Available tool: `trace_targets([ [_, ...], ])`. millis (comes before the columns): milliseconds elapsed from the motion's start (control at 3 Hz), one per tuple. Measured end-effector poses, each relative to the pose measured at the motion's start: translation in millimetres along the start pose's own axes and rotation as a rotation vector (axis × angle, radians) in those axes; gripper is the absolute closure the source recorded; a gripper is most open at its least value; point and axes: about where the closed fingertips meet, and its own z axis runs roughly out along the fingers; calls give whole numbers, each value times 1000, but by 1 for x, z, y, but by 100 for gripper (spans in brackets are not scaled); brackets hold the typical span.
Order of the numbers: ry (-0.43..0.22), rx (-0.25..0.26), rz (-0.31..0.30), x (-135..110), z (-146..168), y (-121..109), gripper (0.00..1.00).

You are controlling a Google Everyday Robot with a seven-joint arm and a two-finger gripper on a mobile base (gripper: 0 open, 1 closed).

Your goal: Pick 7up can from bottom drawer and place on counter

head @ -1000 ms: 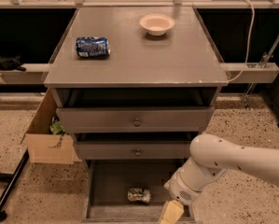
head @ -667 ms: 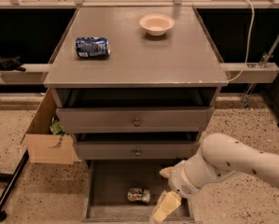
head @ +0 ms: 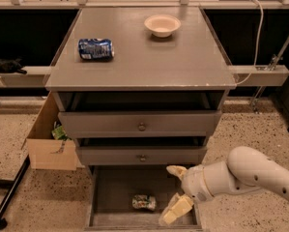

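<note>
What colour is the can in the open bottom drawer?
Green and white 7up can, camera view; the end effector hovers beside it over the drawer.

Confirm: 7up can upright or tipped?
Tipped: the 7up can lies on its side on the drawer floor. The gripper hangs open beside it, not touching.

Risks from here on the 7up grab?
1. The 7up can lies on its side in the drawer, left of the open gripper; a finger touching first could roll it away.
2. The middle drawer front sits just above the gripper; a straight lift might clip it.
</note>
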Motion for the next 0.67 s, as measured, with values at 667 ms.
trace_targets([
  [667,84,141,38,8,28,4,0],
])
